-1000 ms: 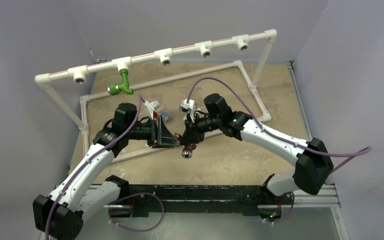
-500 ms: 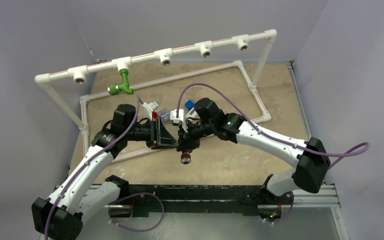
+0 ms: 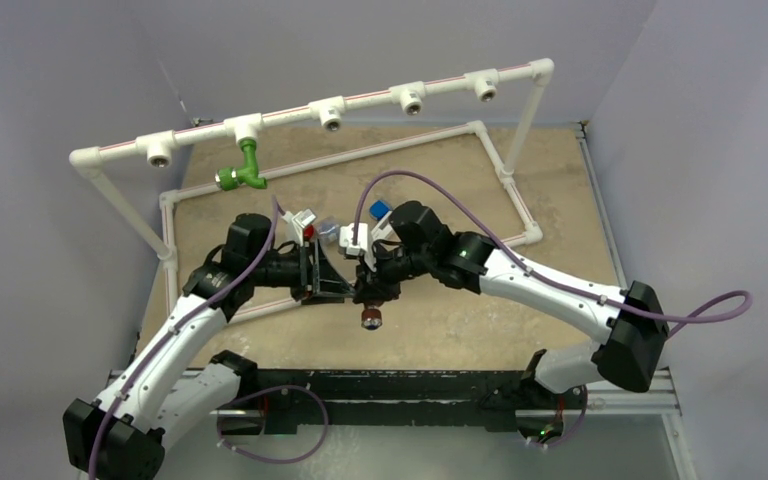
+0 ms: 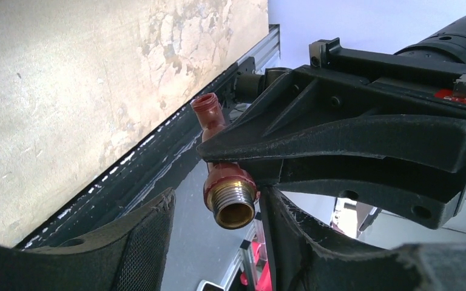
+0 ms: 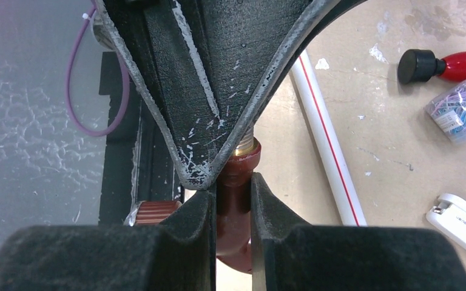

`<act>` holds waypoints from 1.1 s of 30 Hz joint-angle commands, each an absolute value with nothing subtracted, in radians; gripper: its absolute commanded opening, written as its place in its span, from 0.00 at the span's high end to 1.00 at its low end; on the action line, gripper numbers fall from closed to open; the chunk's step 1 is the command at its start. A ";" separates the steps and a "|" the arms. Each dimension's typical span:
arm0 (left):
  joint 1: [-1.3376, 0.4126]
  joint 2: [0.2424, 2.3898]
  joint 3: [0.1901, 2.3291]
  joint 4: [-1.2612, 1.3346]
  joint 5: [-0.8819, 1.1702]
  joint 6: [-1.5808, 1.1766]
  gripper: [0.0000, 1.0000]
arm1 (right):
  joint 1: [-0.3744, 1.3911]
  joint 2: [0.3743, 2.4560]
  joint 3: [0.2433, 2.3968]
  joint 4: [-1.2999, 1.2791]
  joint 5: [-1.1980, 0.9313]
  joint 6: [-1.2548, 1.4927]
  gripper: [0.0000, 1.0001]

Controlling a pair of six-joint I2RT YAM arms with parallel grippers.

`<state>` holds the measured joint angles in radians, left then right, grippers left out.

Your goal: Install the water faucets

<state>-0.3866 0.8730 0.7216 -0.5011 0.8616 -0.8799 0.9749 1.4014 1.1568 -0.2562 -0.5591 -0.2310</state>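
Observation:
The reddish-brown faucet [image 5: 233, 209] is clamped by its body in my right gripper [image 5: 233, 188], which is shut on it above the table's near middle [image 3: 370, 318]. Its brass threaded end [image 4: 233, 203] points into my left gripper [image 4: 215, 203]. That gripper is open: one pad [image 4: 279, 224] lies against the thread, and the other pad [image 4: 145, 236] stands well apart. The two grippers meet tip to tip, left [image 3: 343, 280] and right [image 3: 368, 290]. The green faucet [image 3: 242, 172] hangs from a tee on the raised white pipe.
The white pipe frame [image 3: 410, 90] spans the back with several open tee sockets [image 3: 331, 114]. On the table lie a red-and-black knob [image 5: 440, 65], a bag of clips [image 5: 461, 112], a white clip [image 5: 461, 221] and the floor pipe [image 5: 327, 139].
My right arm has turned the reddish-brown faucet a little at my left gripper. My left gripper's jaws have narrowed around the threaded end.

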 commanded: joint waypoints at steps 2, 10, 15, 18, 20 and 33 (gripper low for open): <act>-0.389 0.884 0.721 -0.478 0.865 -0.894 0.48 | 1.005 1.380 1.180 -0.240 -0.532 -0.253 1.00; -0.389 0.882 0.706 -0.472 0.873 -0.900 0.59 | 1.031 1.370 1.174 -0.213 -0.520 -0.246 1.00; -0.389 0.884 0.695 -0.454 0.891 -0.909 0.72 | 1.034 1.368 1.165 -0.190 -0.517 -0.237 1.00; -0.390 0.891 0.684 -0.434 0.918 -0.911 1.00 | 1.037 1.370 1.161 -0.180 -0.517 -0.233 1.00; -0.389 0.890 0.676 -0.422 0.929 -0.922 1.00 | 1.037 1.374 1.161 -0.179 -0.507 -0.229 0.96; -0.388 0.855 0.638 -0.340 0.976 -1.030 1.00 | 1.037 1.293 1.119 -0.147 -0.428 -0.204 0.43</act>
<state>-0.3866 0.8787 0.6449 -0.4038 0.9340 -0.9775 1.0340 1.3537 1.1286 -0.2100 -0.4599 -0.2146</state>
